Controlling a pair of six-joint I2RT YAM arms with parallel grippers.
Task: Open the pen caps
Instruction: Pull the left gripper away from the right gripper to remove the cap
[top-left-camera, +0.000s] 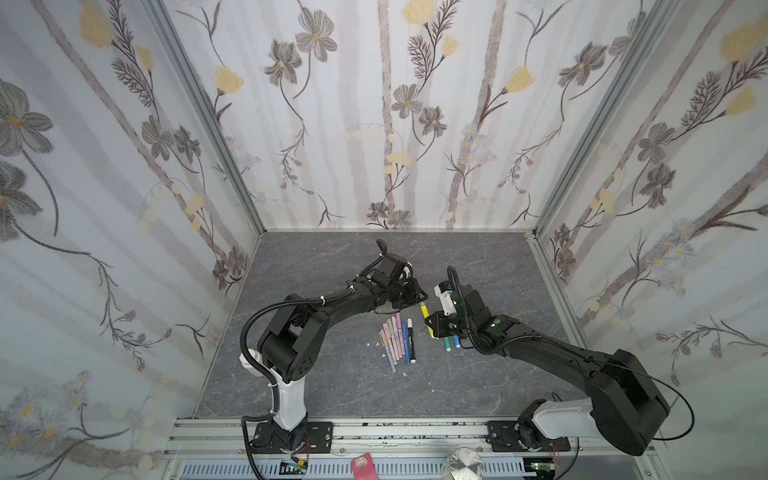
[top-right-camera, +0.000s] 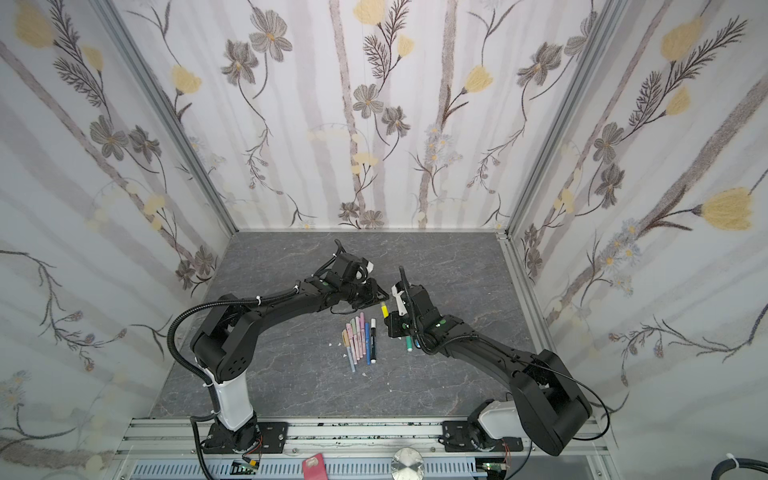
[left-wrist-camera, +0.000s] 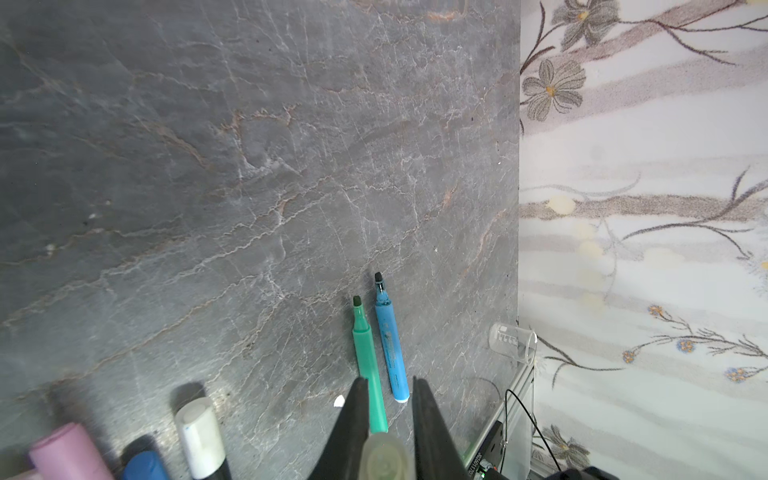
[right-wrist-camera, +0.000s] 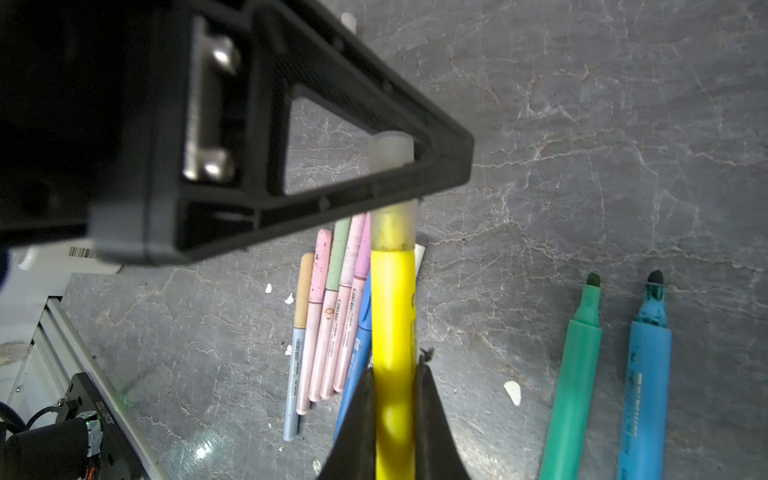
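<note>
The right pincer is clenched on the barrel of the yellow pen. The left pincer grasps that pen's frosted cap, which sits on the pen. In both top views the two meet just right of the frame's centre, above the table. Below and left of them lies a row of capped pens. In a top view an uncapped green pen and blue pen lie side by side, lower right of the yellow one.

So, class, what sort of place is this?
Probably a robot test booth: two robot arms bolted to an aluminium rail, flowered wall panels boxing in a grey tabletop, pens laid in a row.
</note>
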